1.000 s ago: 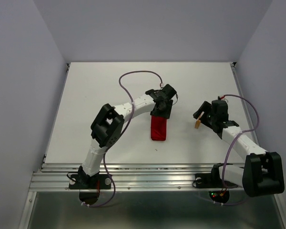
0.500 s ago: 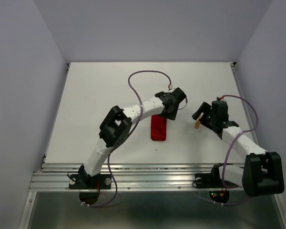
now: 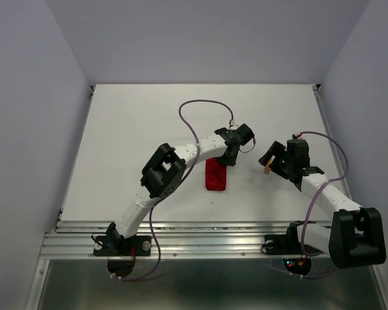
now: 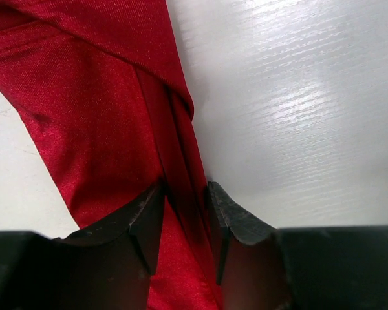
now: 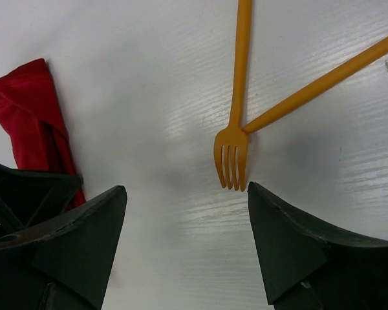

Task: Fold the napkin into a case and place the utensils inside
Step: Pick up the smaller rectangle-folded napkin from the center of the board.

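Observation:
The red napkin (image 3: 216, 174) lies folded into a narrow case in the middle of the table. My left gripper (image 3: 231, 155) is at its far end. In the left wrist view the left gripper (image 4: 184, 190) is closing on a raised fold of the napkin (image 4: 103, 110), one fingertip on each side. An orange fork (image 5: 231, 158) and a plain orange stick (image 5: 323, 81), the utensils, lie crossed on the table. My right gripper (image 5: 186, 187) hangs open just short of the fork's tines, holding nothing. The top view shows only a bit of orange utensil (image 3: 268, 169) under the right gripper (image 3: 273, 161).
The white table (image 3: 136, 129) is walled by grey panels on the left, back and right. A purple cable (image 3: 194, 113) loops above the left arm. A metal rail (image 3: 181, 236) runs along the near edge by the arm bases.
The left wrist has swung right, from over the napkin's far end to its far right corner, and its jaws have narrowed onto the fold. The right arm barely moved.

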You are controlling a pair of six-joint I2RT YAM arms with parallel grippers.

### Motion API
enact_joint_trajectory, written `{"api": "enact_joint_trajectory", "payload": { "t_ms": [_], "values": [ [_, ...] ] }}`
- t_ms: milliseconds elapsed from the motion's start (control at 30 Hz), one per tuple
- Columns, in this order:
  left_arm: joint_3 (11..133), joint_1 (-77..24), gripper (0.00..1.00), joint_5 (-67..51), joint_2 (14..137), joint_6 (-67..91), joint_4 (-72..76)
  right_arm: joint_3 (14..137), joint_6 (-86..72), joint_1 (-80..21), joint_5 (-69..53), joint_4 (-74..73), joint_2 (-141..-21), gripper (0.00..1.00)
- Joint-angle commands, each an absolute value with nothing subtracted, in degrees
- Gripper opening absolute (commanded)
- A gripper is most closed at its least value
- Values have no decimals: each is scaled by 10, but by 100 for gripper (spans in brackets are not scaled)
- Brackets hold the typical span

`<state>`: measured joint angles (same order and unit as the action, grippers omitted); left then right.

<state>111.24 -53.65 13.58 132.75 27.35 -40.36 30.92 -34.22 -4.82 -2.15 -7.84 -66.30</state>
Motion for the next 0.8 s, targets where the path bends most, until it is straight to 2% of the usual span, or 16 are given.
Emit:
{"api": "enact_joint_trajectory", "payload": {
  "t_ms": [0, 233, 400, 433, 500, 600, 767],
  "values": [
    [1143, -546, 42, 149, 1331, 277, -417, 312, -334, -43, -29, -70, -646, 81],
    [1150, -548, 39, 163, 1350, 272, -425, 312, -333, -43, -33, -71, -644, 81],
    [1158, -548, 18, 163, 1365, 265, -430, 312, -333, -43, -35, -70, -642, 81],
    [1158, -548, 10, 160, 1367, 263, -429, 312, -332, -43, -34, -70, -642, 81],
    [1161, -548, 0, 156, 1368, 256, -429, 312, -333, -43, -34, -71, -642, 81],
    [1166, -548, 0, 135, 1357, 241, -421, 313, -333, -43, -35, -71, -643, 81],
    [1125, -539, 0, 24, 1277, 207, -347, 315, -333, -43, -32, -71, -645, 81]
  ]
}}
